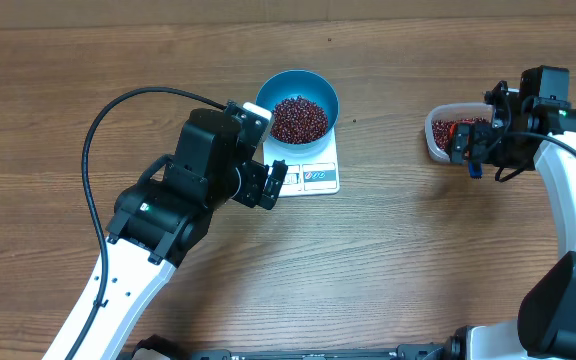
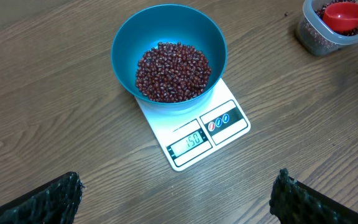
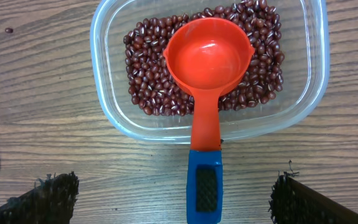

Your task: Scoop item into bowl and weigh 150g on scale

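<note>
The blue bowl (image 1: pixel 268 92) stands on the white scale (image 1: pixel 316 178) and holds a heap of dark red beans (image 1: pixel 298 119). In the left wrist view the bowl (image 2: pixel 122 43), its beans (image 2: pixel 171 71) and the scale (image 2: pixel 225 130) lie ahead, and the display reads 150. My left gripper (image 2: pixel 176 199) is open and empty, just short of the scale's front edge. My right gripper (image 3: pixel 176 186) is open over the blue handle (image 3: pixel 204 186) of a red scoop (image 3: pixel 207 56). The handle lies between the fingers without touching them. The empty scoop rests in the tub on more beans (image 3: pixel 148 62).
A clear plastic tub (image 3: pixel 104 37) stands at the right of the table, also seen as the tub (image 1: pixel 434 135) from overhead. One stray bean (image 3: pixel 8 30) lies on the wood left of it. The left arm's black cable (image 1: pixel 93 140) loops over the table.
</note>
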